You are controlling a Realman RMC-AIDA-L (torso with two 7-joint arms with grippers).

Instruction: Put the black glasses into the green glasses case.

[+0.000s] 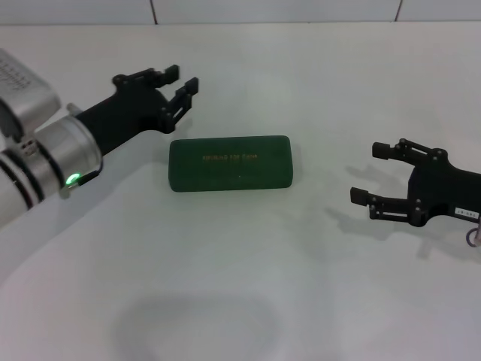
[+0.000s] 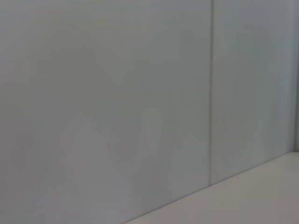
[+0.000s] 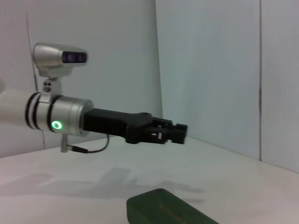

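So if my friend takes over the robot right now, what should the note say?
Left pincer: nearly closed, holding nothing, just behind the case's left end.
Right pincer: open, holding nothing, off to the case's right side.
Green glasses case: lying flat in the middle of the white table, lid shut.
Black glasses: not visible in any view, so they may already be inside, but that cannot be confirmed.
Left to do: check for the glasses; if they are not in, open the lid and put them in.

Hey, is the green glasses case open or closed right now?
Closed. The green glasses case lies flat with its gold-lettered lid down; no lining shows.
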